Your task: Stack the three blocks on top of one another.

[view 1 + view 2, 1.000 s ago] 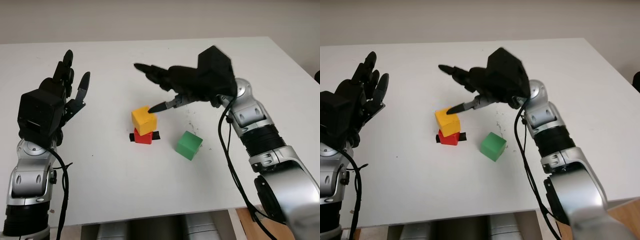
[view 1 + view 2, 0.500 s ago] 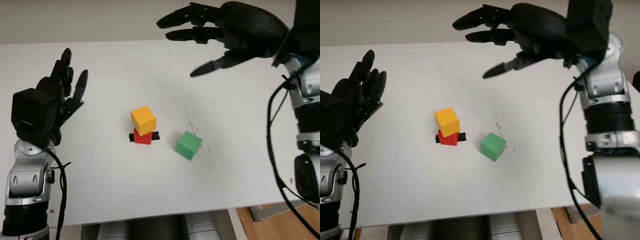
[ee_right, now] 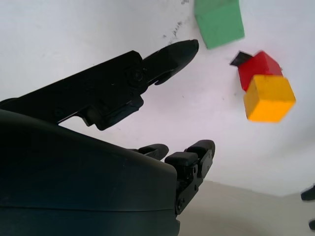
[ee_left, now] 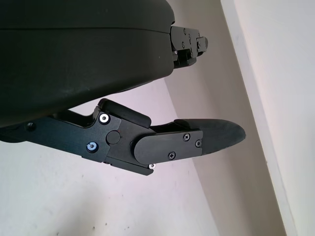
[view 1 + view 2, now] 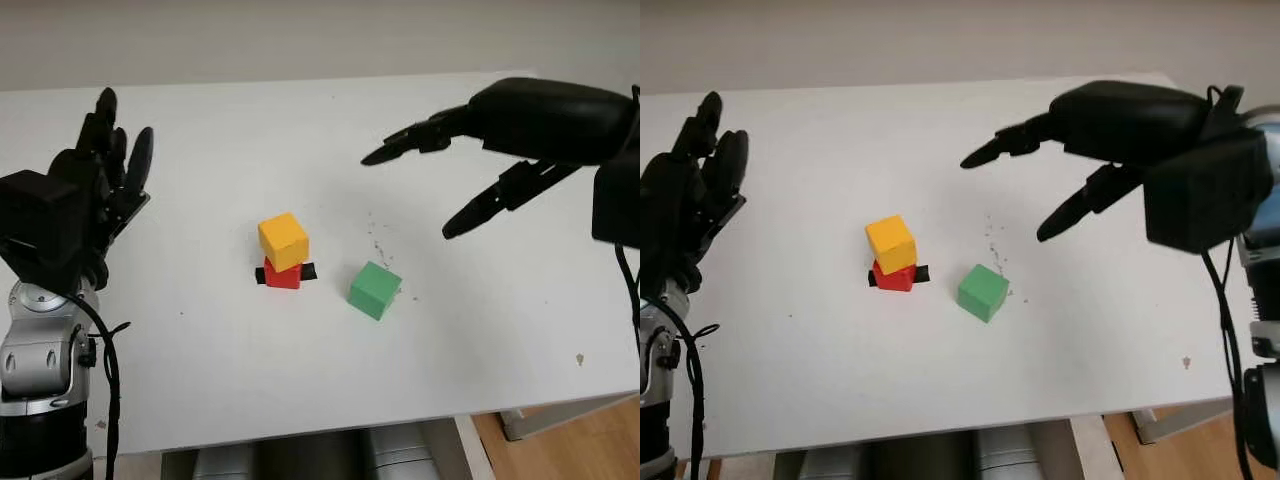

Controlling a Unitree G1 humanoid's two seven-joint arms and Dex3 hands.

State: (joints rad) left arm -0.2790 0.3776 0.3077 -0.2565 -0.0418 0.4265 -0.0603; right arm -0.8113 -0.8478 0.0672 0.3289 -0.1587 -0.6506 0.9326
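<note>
Your yellow cube block (image 5: 283, 241) sits skewed on the red cube block (image 5: 283, 275), so two tiers are built mid-counter. The green cube block (image 5: 376, 290) lies loose just beside them on the white counter (image 5: 250, 370). Your right hand (image 5: 470, 170) hovers open above it, holding nothing, placed to descend. Your left hand (image 5: 75, 210) is open, well apart.

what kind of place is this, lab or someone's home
Probably a robot test bench: a bare white table against a plain wall, holding only toy blocks, a yellow block on a red block, and a green block.
</note>
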